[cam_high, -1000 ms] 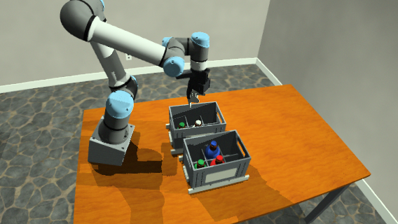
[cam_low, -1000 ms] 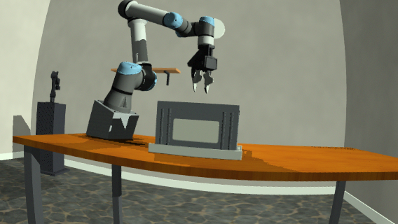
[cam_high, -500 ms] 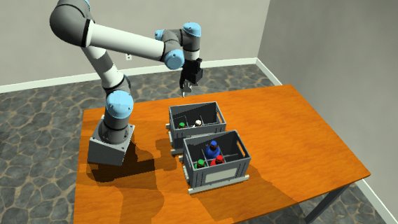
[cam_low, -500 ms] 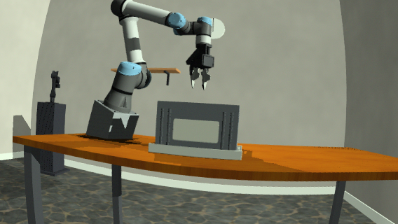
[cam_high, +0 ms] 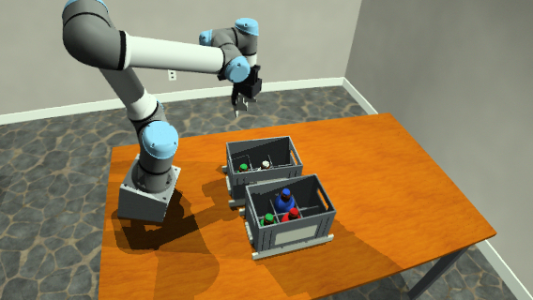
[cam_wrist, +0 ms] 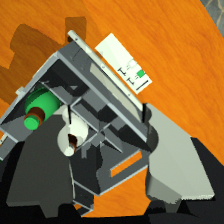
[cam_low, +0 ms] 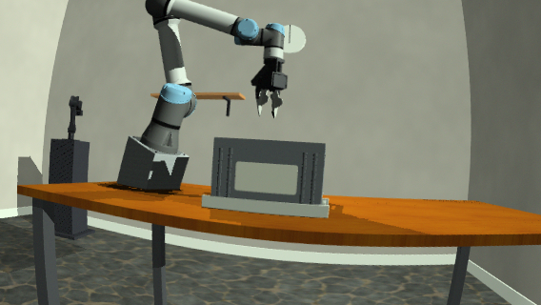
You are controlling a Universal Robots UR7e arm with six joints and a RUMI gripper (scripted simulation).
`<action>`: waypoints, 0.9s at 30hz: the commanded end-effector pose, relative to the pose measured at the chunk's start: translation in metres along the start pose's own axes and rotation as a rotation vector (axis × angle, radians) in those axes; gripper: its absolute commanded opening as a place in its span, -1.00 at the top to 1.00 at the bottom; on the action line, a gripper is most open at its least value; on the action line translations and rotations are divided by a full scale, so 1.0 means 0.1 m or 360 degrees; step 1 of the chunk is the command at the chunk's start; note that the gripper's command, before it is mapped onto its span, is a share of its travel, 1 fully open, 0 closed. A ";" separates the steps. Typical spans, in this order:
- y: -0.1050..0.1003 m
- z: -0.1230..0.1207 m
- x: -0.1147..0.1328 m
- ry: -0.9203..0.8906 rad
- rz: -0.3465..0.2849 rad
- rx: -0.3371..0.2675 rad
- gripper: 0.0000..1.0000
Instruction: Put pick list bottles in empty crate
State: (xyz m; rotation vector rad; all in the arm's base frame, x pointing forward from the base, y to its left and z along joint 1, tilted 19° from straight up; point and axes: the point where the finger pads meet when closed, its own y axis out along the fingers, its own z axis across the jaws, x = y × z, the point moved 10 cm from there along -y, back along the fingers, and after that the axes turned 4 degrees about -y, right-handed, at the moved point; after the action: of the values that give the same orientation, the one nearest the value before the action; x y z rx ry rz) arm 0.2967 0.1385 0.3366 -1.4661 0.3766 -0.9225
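My gripper [cam_high: 239, 109] hangs high above the far side of the far grey crate, with its fingers apart and nothing between them; it also shows in the exterior view [cam_low: 267, 111]. The far crate holds a green-label bottle [cam_high: 243, 167] and a white-label bottle [cam_high: 266, 164]. The wrist view shows both, green [cam_wrist: 40, 107] and white [cam_wrist: 72, 140], and the pick list [cam_wrist: 122, 62] on the table beside this crate. Its lines are too small to read. The near crate [cam_high: 296, 206] holds a blue [cam_high: 284, 201], a red [cam_high: 293, 215] and a green bottle [cam_high: 267, 218].
The two crates stand close together, corner to side, in the middle of the orange table. The robot base [cam_high: 147, 192] sits at the table's left. In the exterior view the near crate [cam_low: 268, 172] hides the far crate and all the bottles.
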 end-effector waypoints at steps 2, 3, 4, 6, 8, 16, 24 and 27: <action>-0.11 0.16 -0.27 0.0004 -0.0007 -0.0009 0.24; -0.13 0.19 -0.31 0.0004 -0.0006 -0.0009 0.24; -0.15 0.21 -0.36 0.0004 -0.0006 -0.0009 0.24; -0.18 0.26 -0.44 0.0004 -0.0006 -0.0009 0.24; -0.22 0.30 -0.52 0.0004 -0.0006 -0.0009 0.24; -0.32 0.44 -0.77 0.0004 -0.0006 -0.0009 0.24; -0.45 0.62 -1.09 0.0004 -0.0006 -0.0009 0.24; -0.48 0.67 -1.18 0.0004 -0.0006 -0.0009 0.24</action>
State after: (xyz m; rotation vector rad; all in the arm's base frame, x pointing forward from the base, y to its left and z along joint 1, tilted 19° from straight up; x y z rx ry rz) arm 0.2623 0.2557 0.3516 -1.4669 0.3777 -0.9214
